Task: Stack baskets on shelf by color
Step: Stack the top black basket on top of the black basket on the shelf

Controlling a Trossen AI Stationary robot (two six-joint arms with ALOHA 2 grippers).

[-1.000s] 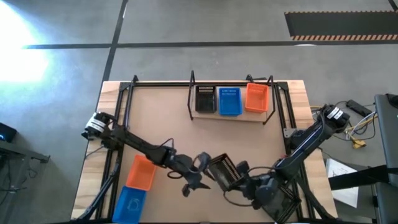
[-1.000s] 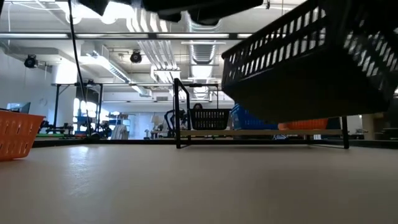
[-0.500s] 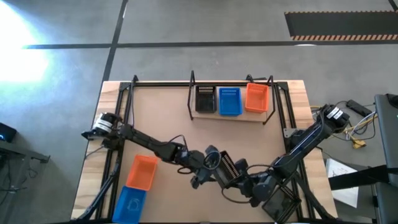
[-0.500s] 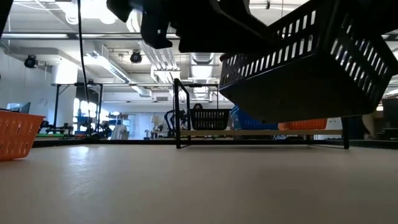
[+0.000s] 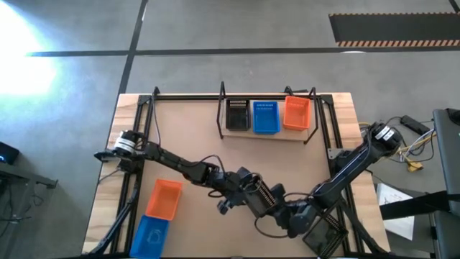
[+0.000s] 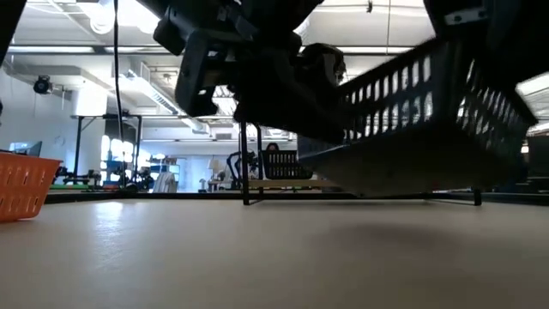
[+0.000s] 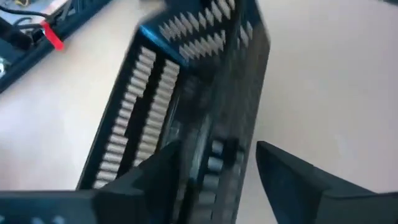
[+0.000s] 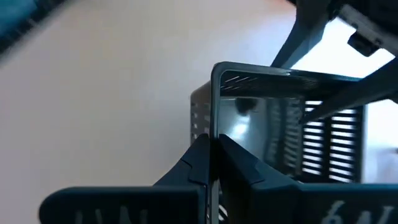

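On the light wooden shelf [image 5: 267,135] sit black [image 5: 237,114], blue [image 5: 265,117] and orange [image 5: 296,113] baskets. Orange [image 5: 164,198] and blue [image 5: 150,235] baskets lie on the tan desk [image 5: 187,137]. The slotted basket [image 5: 263,198] held aloft is black.

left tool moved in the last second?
Yes. In the high view the left tool has shifted slightly up the picture, closing on the black basket held by the right tool.

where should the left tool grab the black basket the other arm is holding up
Probably the rim of the side wall of the black basket next to the wall the right tool holds, coming from the left arm's side. The right tool pinches one thin upright wall; the left tool, open, lines up with the adjoining side wall.
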